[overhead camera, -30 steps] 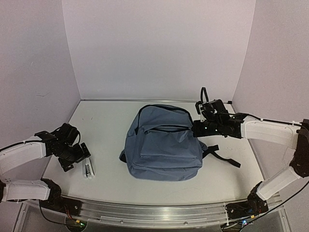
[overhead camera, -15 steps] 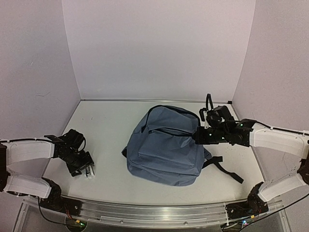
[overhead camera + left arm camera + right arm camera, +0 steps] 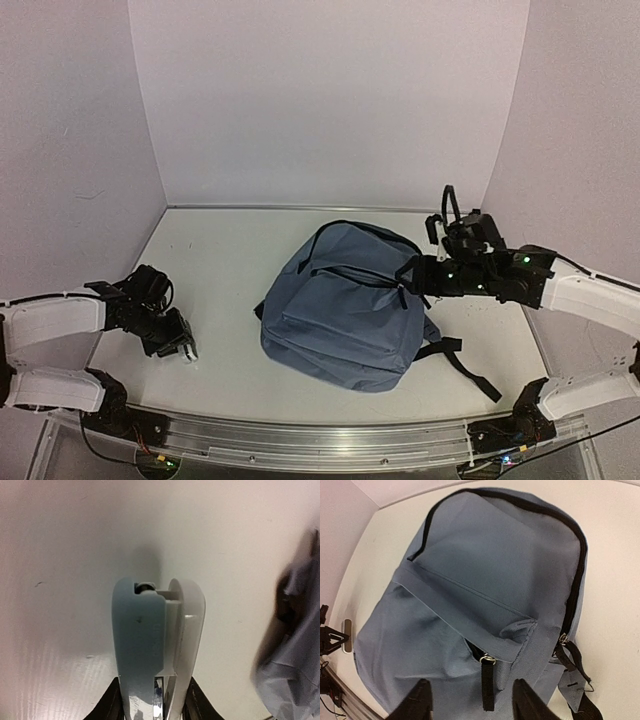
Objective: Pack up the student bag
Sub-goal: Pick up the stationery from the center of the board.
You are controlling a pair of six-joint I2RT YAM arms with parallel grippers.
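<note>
Student bag: lies flat mid-counter, front pocket up, zips apparently shut.
Left tool: at the bag's 9 o'clock, flanking a stapler; it is clenched on it.
Right tool: released, hovering over the bag's 2 o'clock corner, above a zipper pull.
Doing it well: seat the stapler deep and square before lifting (smooth plastic probably slips); a zip needs opening first.
Writing: none legible.

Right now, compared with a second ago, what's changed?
The left gripper came down and closed on the stapler. The right gripper dragged the bag rightward, turning it, then let go; its fingers now stand apart over it. The stapler is still on the table, and the bag still lies flat.
</note>
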